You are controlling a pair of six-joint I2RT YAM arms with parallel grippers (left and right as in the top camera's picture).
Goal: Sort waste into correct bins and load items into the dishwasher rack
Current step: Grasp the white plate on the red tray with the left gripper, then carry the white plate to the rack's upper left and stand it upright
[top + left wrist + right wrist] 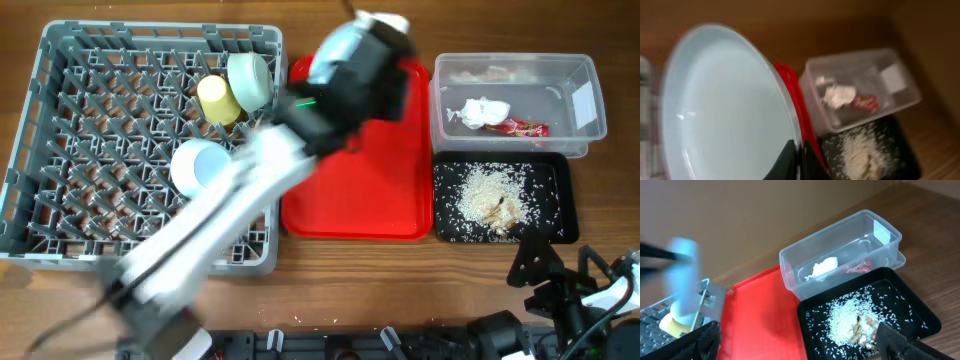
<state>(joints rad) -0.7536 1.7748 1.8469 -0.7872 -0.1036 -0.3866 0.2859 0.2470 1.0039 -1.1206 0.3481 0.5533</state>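
Finds the left gripper [799, 161] pinched tight on the lower rim of the round pale-blue plate [725, 110]. Places that plate, tilted up on edge, above the middle of the far edge of the flat red serving tray [360, 200], right of the large grey plastic dishwasher rack [60, 60]. Notes heavy blur on arm and plate overhead; cannot make out the fingers there. Finds the right gripper [797, 342] spread wide, holding nothing, at the near right, arm cut off by the frame edge. Logs a small yellow cup [217, 98] and a pale mint-green bowl [250, 80] in the rack's far side; also a pale round piece [200, 165] beside the blurred arm, kind unclear. Locates the crumpled white paper napkin [480, 110] and small red snack wrapper [522, 127] in the clear plastic tub [590, 90], far right; whitish rice scraps [485, 190] in the black rectangular tray [560, 190] just nearer.
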